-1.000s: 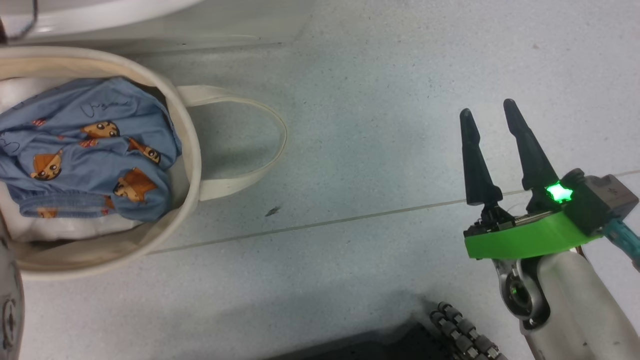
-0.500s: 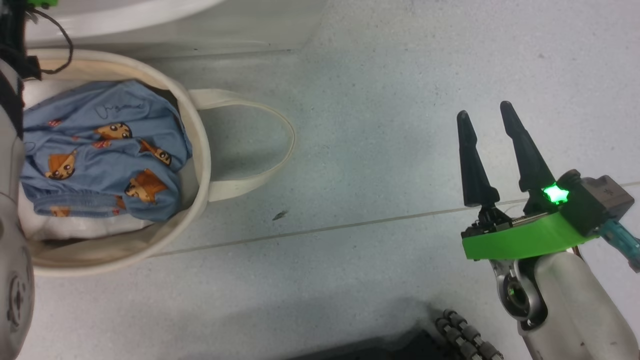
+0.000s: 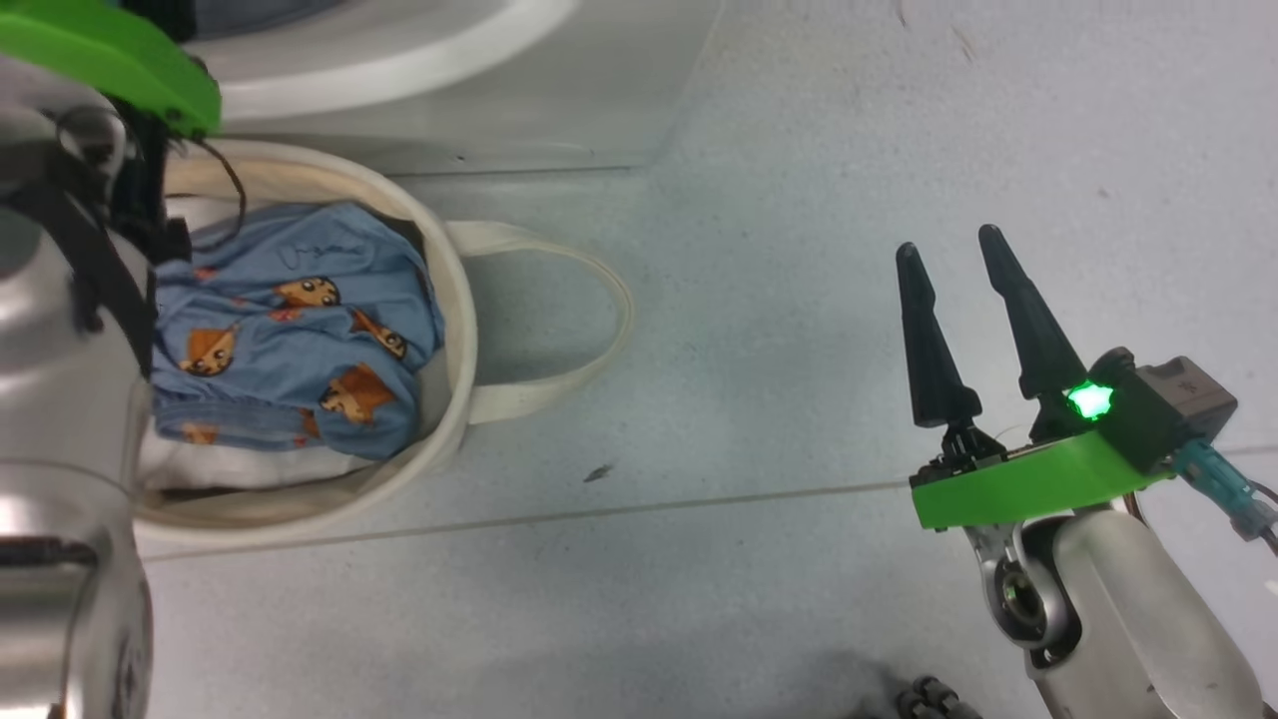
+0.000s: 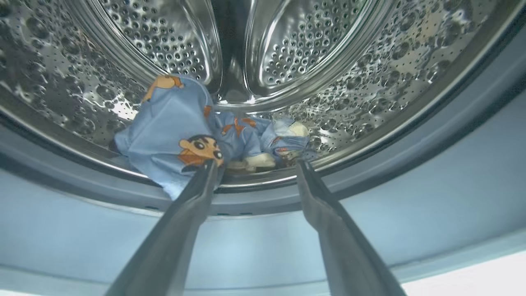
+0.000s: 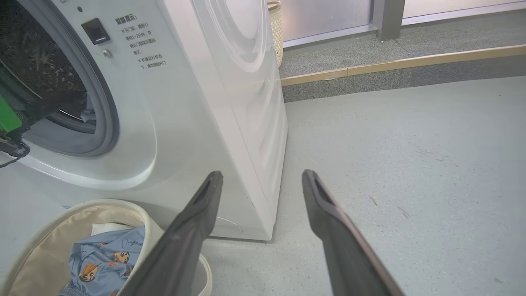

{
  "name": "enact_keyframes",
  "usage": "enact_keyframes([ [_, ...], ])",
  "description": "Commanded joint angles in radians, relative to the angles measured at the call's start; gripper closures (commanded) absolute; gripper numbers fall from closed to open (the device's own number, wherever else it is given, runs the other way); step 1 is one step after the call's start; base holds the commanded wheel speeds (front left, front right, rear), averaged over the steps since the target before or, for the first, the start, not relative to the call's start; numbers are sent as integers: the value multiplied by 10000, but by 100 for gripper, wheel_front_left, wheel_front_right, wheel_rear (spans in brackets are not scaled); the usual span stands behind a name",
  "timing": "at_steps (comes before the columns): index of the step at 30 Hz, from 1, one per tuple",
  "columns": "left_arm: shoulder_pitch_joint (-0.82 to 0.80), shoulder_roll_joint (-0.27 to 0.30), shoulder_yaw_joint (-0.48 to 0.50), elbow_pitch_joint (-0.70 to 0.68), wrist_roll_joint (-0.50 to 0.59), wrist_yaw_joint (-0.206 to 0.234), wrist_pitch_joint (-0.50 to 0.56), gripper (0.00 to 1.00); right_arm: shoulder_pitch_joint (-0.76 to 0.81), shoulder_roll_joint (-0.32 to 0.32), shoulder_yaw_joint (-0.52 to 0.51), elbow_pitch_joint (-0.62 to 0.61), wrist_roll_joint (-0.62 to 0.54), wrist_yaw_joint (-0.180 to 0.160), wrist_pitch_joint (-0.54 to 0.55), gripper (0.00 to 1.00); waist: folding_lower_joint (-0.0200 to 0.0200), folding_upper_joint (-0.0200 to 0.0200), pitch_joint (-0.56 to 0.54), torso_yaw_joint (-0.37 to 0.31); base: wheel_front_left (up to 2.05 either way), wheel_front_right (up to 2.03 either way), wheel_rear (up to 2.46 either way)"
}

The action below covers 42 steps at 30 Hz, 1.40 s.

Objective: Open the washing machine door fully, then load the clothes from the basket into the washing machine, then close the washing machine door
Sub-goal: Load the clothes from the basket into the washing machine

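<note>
My left gripper [image 4: 257, 163] is open at the mouth of the washing machine's steel drum [image 4: 328, 61]. A light blue garment with cartoon faces [image 4: 172, 127] lies on the drum's front lip, against my left fingertip [image 4: 209, 168]. More of the clothes [image 3: 290, 340] lie in the cream basket [image 3: 454, 330] on the floor by the washing machine [image 5: 197, 102]. My right gripper [image 3: 949, 245] hangs open and empty over the floor, well right of the basket. In the right wrist view the right gripper [image 5: 263, 174] points at the washer's front corner. The washing machine door is out of view.
My left forearm [image 3: 60, 350] and its green mount [image 3: 110, 60] cover the basket's left side. The basket's loop handle [image 3: 589, 330] lies on the grey floor [image 3: 759, 559]. Behind the washer stand a woven hamper [image 5: 276, 24] and a raised step [image 5: 411, 61].
The head camera has shifted, so the basket sits further right and lower. My left forearm has come into the head view. The left gripper has gone from shut to open. The right gripper has moved a little.
</note>
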<state>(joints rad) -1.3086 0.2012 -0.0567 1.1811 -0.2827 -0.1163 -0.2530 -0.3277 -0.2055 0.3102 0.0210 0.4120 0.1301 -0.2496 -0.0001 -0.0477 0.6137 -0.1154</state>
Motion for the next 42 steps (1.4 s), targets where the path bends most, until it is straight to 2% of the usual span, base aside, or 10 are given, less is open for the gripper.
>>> enact_keyframes([
  [1,87,409,105,-447,-63,-44,-82,0,157,-127,203,-242,64,6,-122,0,1,1,-218,185,0,0,0],
  [11,2827,-1,152,-2733,-176,-137,-86,0,175,-281,531,168,395,6,-122,0,1,1,-1293,674,0,0,0],
  [19,4520,-56,-394,-4059,-1056,-142,-87,0,307,-439,693,415,639,6,-122,0,1,1,-2194,824,0,0,0],
  [28,6320,186,-604,-4931,-2096,-143,-87,0,506,-577,983,657,893,6,-122,0,1,1,-3369,1006,0,0,0],
  [35,7568,202,-188,-5226,-2347,-143,-87,0,728,-684,957,1000,1018,6,-122,0,1,1,-4210,1219,0,0,0],
  [42,8637,151,-17,-5876,-2102,-143,-87,0,1002,-642,568,1373,969,6,-122,0,1,1,-4877,1390,0,0,0],
])
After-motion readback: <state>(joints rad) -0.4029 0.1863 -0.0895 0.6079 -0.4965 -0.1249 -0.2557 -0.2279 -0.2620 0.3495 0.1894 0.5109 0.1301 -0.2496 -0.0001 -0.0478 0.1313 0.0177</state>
